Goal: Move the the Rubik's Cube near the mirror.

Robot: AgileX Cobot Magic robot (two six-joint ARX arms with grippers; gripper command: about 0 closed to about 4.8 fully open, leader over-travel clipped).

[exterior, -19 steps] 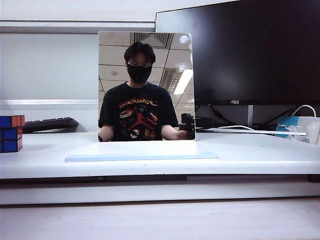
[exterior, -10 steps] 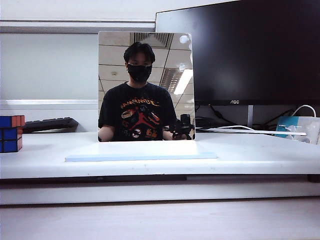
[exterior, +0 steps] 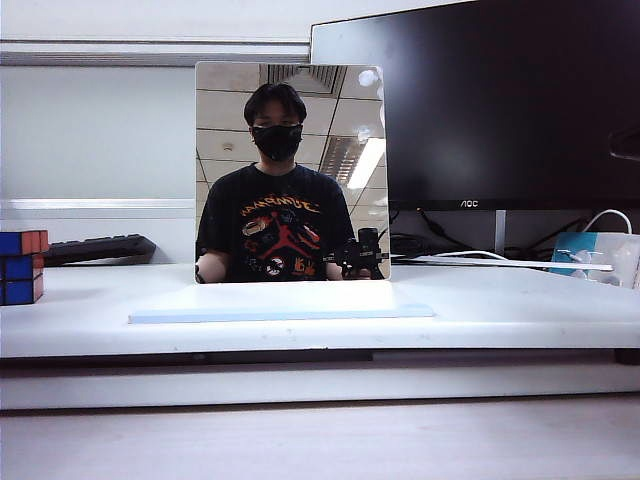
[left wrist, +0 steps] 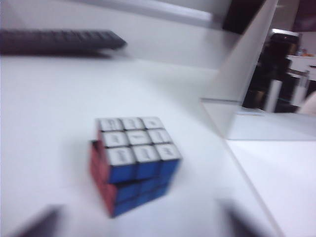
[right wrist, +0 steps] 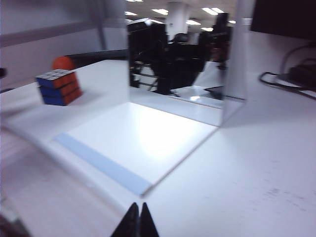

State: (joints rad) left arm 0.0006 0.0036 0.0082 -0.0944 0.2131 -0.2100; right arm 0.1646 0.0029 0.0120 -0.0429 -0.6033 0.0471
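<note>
Since the frame one second ago, the reflected black gripper (exterior: pixel 360 255) low in the pane has slid from the glass's right edge toward its middle; I cannot tell which arm it belongs to. The Rubik's Cube (exterior: pixel 20 267) has not shifted. Left gripper (left wrist: pixel 140 226): only two blurred dark fingertips (left wrist: pixel 34 223) show in the left wrist view, standing wide apart, so the jaws are spread and hold nothing. It hovers low over the white table (exterior: pixel 500 320), just short of the Rubik's Cube (left wrist: pixel 133 163), not touching it. The cube sits flat with its top layer twisted slightly off the lower two, a blue face toward this camera. Beyond it lies the keyboard (left wrist: pixel 59 39); to one side stands the mirror (left wrist: pixel 247 64), seen nearly edge-on. Right gripper (right wrist: pixel 138 223): both dark fingertips meet in a point, jaws closed on nothing, above bare table just before the pale-blue base (right wrist: pixel 133 143). The mirror (right wrist: pixel 177 64) rises upright from the far part of that base, and the Rubik's Cube (right wrist: pixel 59 88) stands off the base, apart from it. Exterior view: the cube is at 9 o'clock from the mirror (exterior: pixel 292 170), well apart, cut by the picture's edge. The keyboard (exterior: pixel 100 247) lies behind it, and the monitor (exterior: pixel 500 100) stands at 2 o'clock from the pane.
</note>
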